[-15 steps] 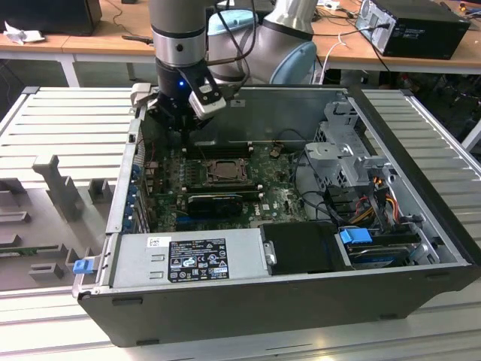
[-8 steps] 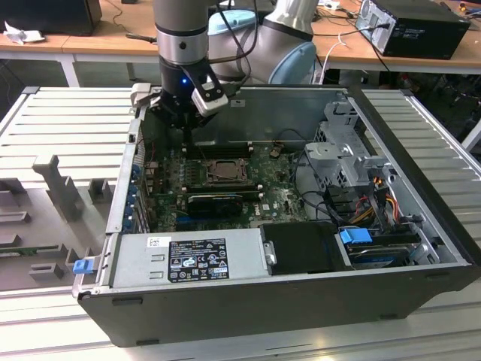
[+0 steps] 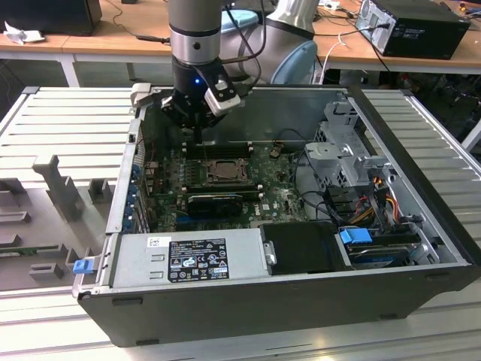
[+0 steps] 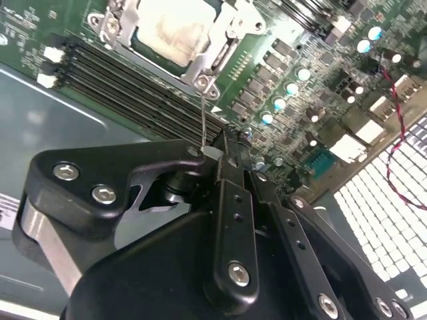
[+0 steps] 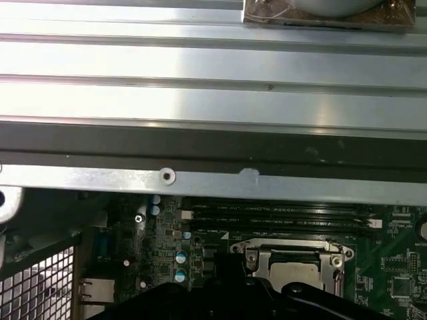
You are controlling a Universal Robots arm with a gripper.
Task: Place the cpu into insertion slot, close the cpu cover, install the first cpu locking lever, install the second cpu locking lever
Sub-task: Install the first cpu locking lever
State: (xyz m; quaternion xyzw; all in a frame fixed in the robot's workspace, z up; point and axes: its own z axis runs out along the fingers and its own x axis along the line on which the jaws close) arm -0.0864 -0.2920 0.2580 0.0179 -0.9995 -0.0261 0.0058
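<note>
The cpu [image 4: 175, 28] lies in the insertion slot [image 3: 225, 171], its silvery top showing through the window of the cpu cover [image 4: 223, 41], which lies flat over it. A thin wire locking lever [image 4: 203, 113] rises from the socket's corner to my gripper [image 4: 223, 143], which is shut on the lever's tip. In the exterior view the gripper [image 3: 197, 137] hangs just behind the socket, toward the exterior view's left. The first wrist view has the cpu [image 5: 297, 272] framed by the cover [image 5: 293, 248], with the black gripper body at the picture's lower edge.
The open case holds a grey power-supply box [image 3: 192, 259] at the front, a long black card [image 3: 216, 203] beside the socket, memory slots [image 4: 120, 73], a drive cage [image 3: 346, 150] and loose cables [image 3: 376, 195] at the exterior view's right. The case wall [image 5: 200, 180] runs close behind.
</note>
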